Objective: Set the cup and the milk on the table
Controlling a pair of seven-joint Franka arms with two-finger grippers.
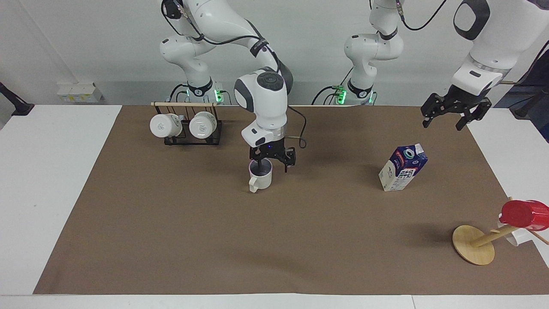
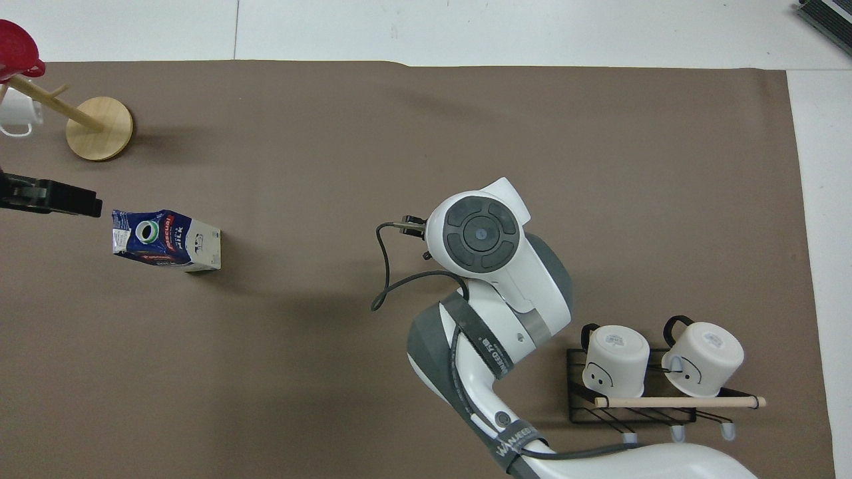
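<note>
The cup (image 1: 260, 177) stands upright on the brown mat (image 1: 171, 223) of the table (image 1: 51, 180), about in the middle, with its handle pointing away from the robots. The right gripper (image 1: 272, 159) hangs just above the cup's rim, its fingers spread apart and holding nothing. One finger looks to be right over the mouth of the cup.

The milk (image 1: 403, 168) stands on the mat too, well apart from the cup, toward the left arm's end of the table. The left gripper (image 1: 446, 115) is up in the air over the mat's edge by that end, with its fingers apart and empty.

Only the cup looks just set down; the milk has not been moved yet, so the job seems far from done. What could go wrong: if the right gripper moves sideways before it rises, a finger could catch the rim and tip the cup. If the left gripper comes low, it could bump the tall milk and knock it over.
</note>
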